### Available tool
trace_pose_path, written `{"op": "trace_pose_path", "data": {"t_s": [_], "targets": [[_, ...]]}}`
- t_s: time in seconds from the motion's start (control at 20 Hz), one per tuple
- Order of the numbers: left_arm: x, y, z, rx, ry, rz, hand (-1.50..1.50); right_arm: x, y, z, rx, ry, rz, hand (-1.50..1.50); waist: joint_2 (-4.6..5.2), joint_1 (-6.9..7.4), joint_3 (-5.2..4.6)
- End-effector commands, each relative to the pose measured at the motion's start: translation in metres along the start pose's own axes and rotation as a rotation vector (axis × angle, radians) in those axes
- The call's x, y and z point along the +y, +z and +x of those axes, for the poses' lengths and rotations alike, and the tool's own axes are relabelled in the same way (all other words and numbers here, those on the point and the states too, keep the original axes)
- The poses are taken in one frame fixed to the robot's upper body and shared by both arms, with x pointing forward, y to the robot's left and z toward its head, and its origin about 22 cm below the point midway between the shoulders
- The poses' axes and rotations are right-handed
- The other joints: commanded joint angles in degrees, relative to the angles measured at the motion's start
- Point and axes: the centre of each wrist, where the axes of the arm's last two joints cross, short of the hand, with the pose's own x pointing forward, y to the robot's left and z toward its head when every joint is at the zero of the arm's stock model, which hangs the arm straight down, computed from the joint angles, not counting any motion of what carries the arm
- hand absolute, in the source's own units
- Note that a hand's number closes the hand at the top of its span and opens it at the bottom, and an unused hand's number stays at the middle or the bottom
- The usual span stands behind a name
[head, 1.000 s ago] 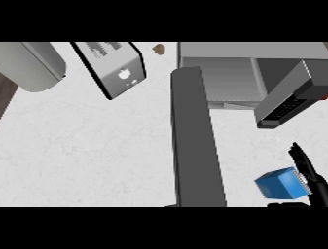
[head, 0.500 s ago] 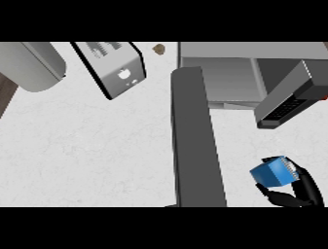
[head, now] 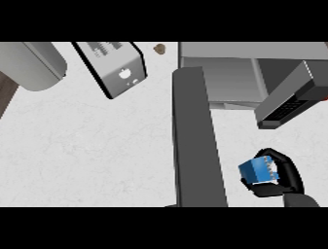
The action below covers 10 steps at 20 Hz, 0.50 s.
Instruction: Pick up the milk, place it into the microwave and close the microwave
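Note:
The milk [head: 258,170] is a small blue carton, held tilted just above the white counter at the lower right. My right hand [head: 285,176] comes in from the lower edge and is curled round it from the right, fingers over its top. The microwave [head: 224,73] stands at the back right with its cavity open. Its dark door [head: 199,141] swings out toward me as a long slab just left of the carton. The control panel [head: 292,99] juts out beyond the hand. My left hand is out of view.
A silver toaster-like appliance [head: 116,68] stands at the back centre-left. A large grey cylinder [head: 26,63] lies at the back left. A small brown object [head: 159,48] sits near the back wall. The counter's [head: 87,146] left edge meets dark floor.
My right hand has closed round the milk and carried it a little left and away from me, toward the open door. Nothing else has moved.

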Motion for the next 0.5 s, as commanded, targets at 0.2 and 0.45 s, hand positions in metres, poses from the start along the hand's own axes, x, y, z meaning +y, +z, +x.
{"op": "trace_pose_path", "data": {"t_s": [0.2, 0.45], "targets": [[-0.013, -0.003, 0.012, -0.051, 0.038, -0.049, -1.50, 0.032, -0.029, 0.001, -0.149, -0.074, -0.040, 1.50, 0.19, 0.40, 0.17], [-0.003, 0.004, 0.014, -0.055, 0.017, -0.023, -1.50, 0.060, -0.069, 0.017, -0.151, -0.038, -0.019, 1.50, -0.02, 0.01, 0.05]]}}
